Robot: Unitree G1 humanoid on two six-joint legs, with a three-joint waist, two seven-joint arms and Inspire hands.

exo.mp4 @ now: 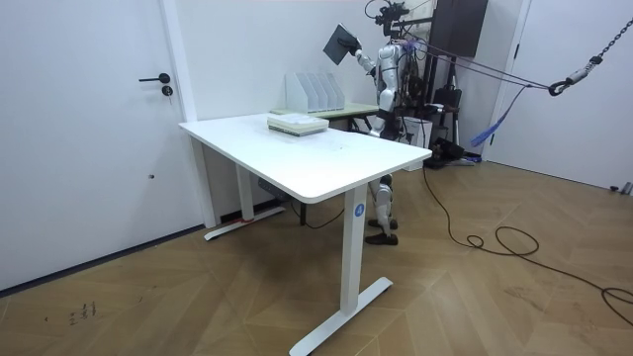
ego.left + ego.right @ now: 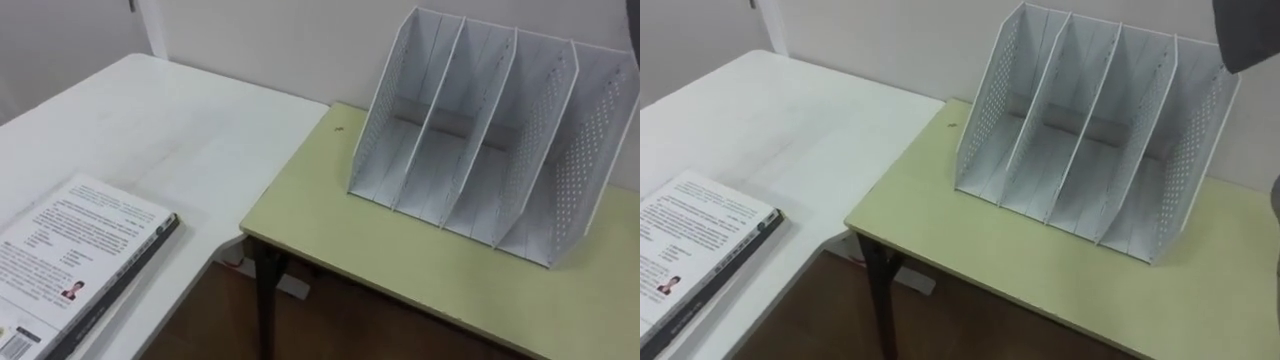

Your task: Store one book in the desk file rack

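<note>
File rack [image 2: 480,150], its slots empty, stands on a green desk [image 2: 400,260] in the left eye view, with a spare paperback [image 2: 70,255] lying well left of the rack. In the room view the robot's right hand [image 1: 356,55] grasps a dark book [image 1: 343,44] held high above the rack. The right eye view catches that book's corner over the rack's right end. The risk: brought down tilted, the book could strike a divider, shove the light rack or slip loose.
</note>
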